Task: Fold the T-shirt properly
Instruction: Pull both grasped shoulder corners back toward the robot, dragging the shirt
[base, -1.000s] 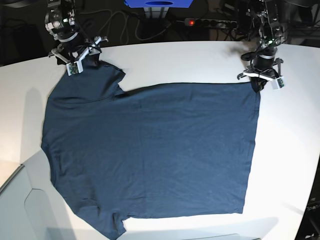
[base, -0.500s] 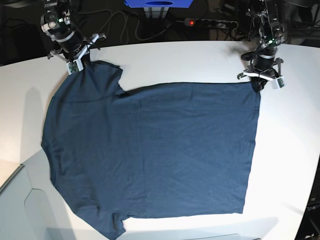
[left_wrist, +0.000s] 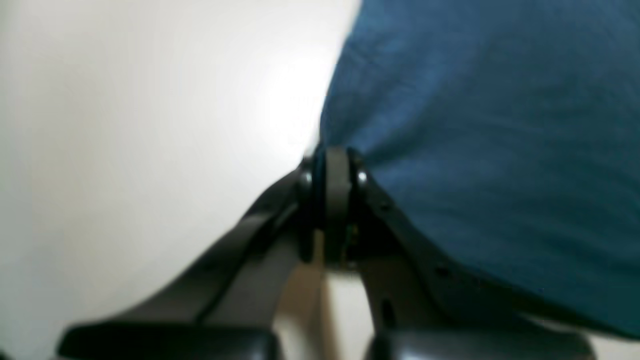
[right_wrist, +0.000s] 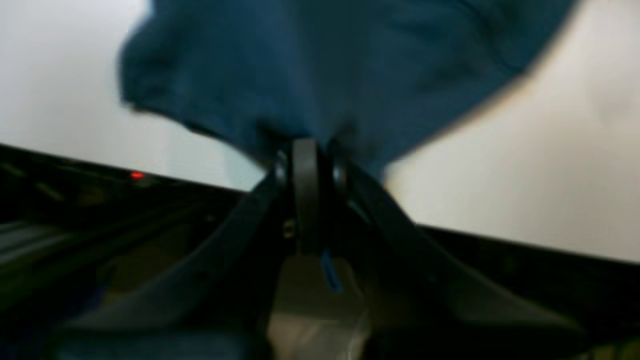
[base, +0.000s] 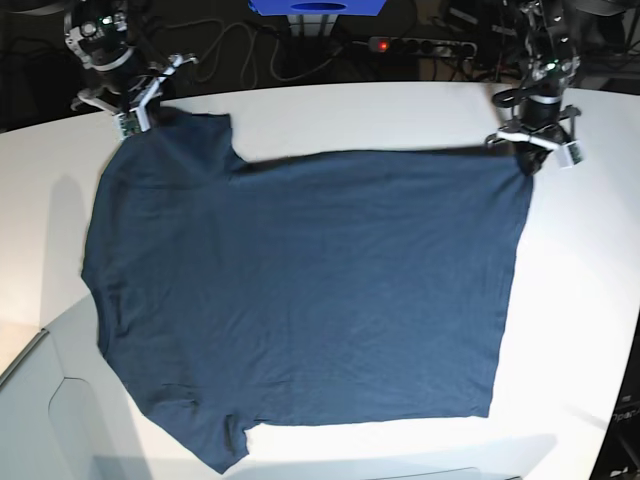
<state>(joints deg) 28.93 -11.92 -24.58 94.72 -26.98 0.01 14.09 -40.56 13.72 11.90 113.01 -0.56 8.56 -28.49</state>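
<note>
The dark navy T-shirt (base: 300, 290) lies spread over the white table (base: 330, 115), its far edge lifted slightly. My left gripper (base: 527, 152), at the base view's right, is shut on the shirt's far right hem corner. In the left wrist view the left gripper (left_wrist: 332, 157) pinches blue cloth (left_wrist: 500, 125) between its closed jaws. My right gripper (base: 150, 112), at the base view's left, is shut on the far sleeve. In the right wrist view the right gripper (right_wrist: 305, 147) has bunched navy fabric (right_wrist: 325, 65) hanging from it.
Behind the table's far edge run dark cables and a power strip with a red light (base: 382, 45). A blue object (base: 318, 6) sits at the top centre. A pale grey panel (base: 40, 420) lies at the front left corner.
The right gripper closed on the sleeve, then moved up and away to the far left. The left gripper also shifted back and to the right, and the shirt's far edge rose, pulled taut.
</note>
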